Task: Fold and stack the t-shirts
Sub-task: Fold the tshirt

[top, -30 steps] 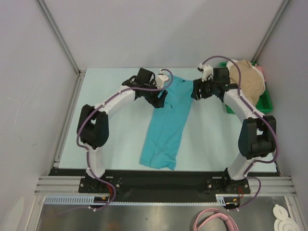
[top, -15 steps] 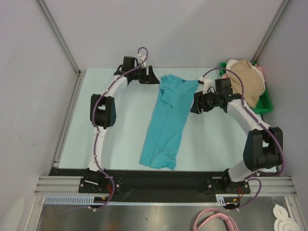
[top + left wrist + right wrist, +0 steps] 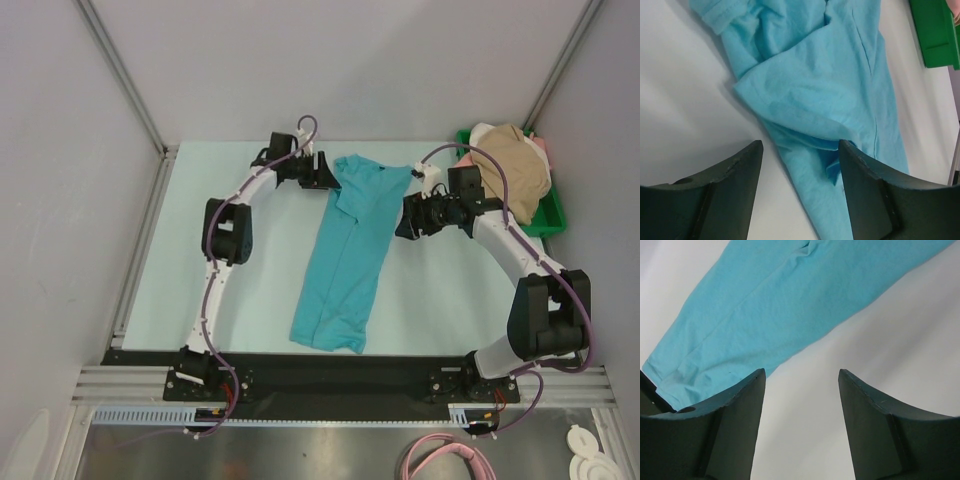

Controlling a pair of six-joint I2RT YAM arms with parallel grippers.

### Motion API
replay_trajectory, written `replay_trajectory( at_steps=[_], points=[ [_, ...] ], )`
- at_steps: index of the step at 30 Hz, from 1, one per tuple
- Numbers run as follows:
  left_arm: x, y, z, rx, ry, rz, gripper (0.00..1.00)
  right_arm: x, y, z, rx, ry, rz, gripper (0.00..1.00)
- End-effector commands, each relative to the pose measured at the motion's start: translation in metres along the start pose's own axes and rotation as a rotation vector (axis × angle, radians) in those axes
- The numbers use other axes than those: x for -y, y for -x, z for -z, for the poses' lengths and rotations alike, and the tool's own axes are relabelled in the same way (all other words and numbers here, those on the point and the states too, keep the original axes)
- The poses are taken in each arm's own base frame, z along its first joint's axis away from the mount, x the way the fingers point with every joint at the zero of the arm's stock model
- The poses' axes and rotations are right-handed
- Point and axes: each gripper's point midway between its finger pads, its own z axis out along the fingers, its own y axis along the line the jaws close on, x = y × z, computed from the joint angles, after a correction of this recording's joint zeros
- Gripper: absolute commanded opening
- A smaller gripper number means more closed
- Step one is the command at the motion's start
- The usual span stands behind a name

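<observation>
My left pincer (image 3: 320, 174) is spread wide with nothing between its fingers. It hangs at the far left corner of the teal shirt (image 3: 350, 255); my wrist camera sees a rumpled fold of that cloth below the gap. I cannot tell whether my fingertips touch it.

My right pincer (image 3: 405, 222) is spread wide too and holds nothing. It sits just beside the shirt's right edge, over bare bench (image 3: 440, 290), and that edge runs slantwise in front of the fingers in my wrist view.

The teal shirt lies in the middle of the bench as a long narrow strip. Its wider, creased end is at the far side between my two pincers, and its other end points toward my bases.

At the far right stands a green tray (image 3: 552, 214). A tan shirt (image 3: 515, 168) is heaped on it, with a strip of pink cloth (image 3: 541, 146) showing behind.
</observation>
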Motion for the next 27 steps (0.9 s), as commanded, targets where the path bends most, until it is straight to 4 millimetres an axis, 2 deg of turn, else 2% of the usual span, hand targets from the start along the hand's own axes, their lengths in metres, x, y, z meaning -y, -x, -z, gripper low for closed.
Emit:
replay_trajectory(
  at_steps=[1, 7, 10, 11, 13, 16, 17, 18, 22, 23, 27],
  points=[
    [0.018, 0.010, -0.010, 0.016, -0.040, -0.030, 0.67, -0.004, 0.009, 0.001, 0.035, 0.015, 0.039, 0.66],
    [0.025, 0.004, -0.024, 0.014, -0.087, -0.019, 0.63, -0.002, 0.005, 0.002, 0.033, 0.007, 0.044, 0.66],
    [0.024, 0.002, -0.027, 0.018, -0.101, 0.010, 0.52, -0.001, 0.003, 0.003, 0.031, 0.003, 0.045, 0.65],
    [0.024, 0.004, -0.027, 0.024, -0.104, 0.009, 0.45, 0.000, 0.002, 0.003, 0.031, 0.001, 0.045, 0.65],
    [0.023, 0.006, -0.026, 0.031, -0.103, 0.016, 0.42, 0.000, 0.001, 0.002, 0.029, 0.000, 0.043, 0.66],
    [0.017, 0.012, -0.020, 0.048, -0.086, 0.026, 0.22, 0.001, 0.001, 0.002, 0.031, 0.002, 0.043, 0.65],
    [0.013, 0.016, -0.016, 0.057, -0.077, 0.027, 0.10, 0.001, 0.001, 0.002, 0.031, 0.002, 0.045, 0.66],
    [0.009, 0.020, -0.013, 0.069, -0.058, 0.025, 0.02, 0.001, 0.001, 0.001, 0.031, 0.003, 0.046, 0.65],
    [-0.011, 0.034, 0.008, 0.106, 0.011, 0.036, 0.01, 0.002, 0.001, -0.002, 0.025, 0.008, 0.045, 0.65],
    [-0.019, 0.042, 0.019, 0.127, 0.031, 0.039, 0.01, 0.003, 0.000, -0.003, 0.023, 0.009, 0.042, 0.65],
    [-0.039, 0.050, 0.041, 0.155, 0.072, 0.060, 0.00, 0.003, 0.001, -0.003, 0.026, 0.012, 0.047, 0.65]
  ],
)
